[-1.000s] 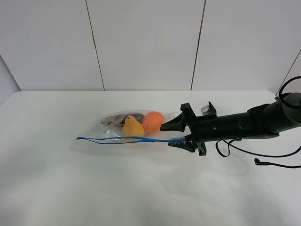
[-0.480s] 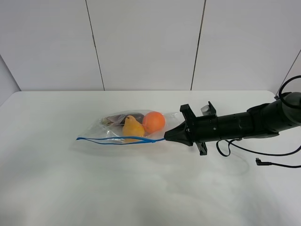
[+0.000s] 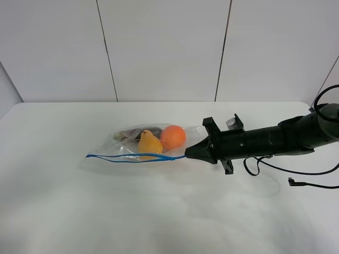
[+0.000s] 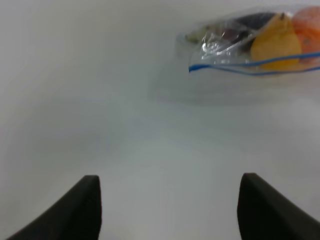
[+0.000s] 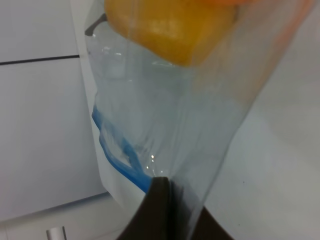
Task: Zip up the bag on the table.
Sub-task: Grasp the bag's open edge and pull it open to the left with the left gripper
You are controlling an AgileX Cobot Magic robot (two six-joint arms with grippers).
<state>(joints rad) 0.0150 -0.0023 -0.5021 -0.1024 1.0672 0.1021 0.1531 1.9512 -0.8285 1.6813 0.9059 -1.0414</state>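
Lying near the middle of the white table (image 3: 159, 217), the clear zip bag (image 3: 124, 148) held an orange (image 3: 173, 137) at its three o'clock end. A yellow pear-shaped fruit (image 3: 149, 144) sat just beside the orange toward nine o'clock. A dark item (image 3: 152, 130) at twelve o'clock of that fruit was too veiled by crinkled plastic to identify. The blue zip strip (image 3: 122, 157) ran along the bag's six o'clock edge as two lines slightly apart.

The right gripper (image 3: 189, 153) reached in low from three o'clock, its jaws pinched together on the zip-end corner of the bag. Its black arm (image 3: 275, 138) was cut off at the frame edge. The left gripper (image 4: 169, 200) hovered over bare table with its jaws wide apart. Only its two dark tips showed, well apart from the bag, in a blurred view.
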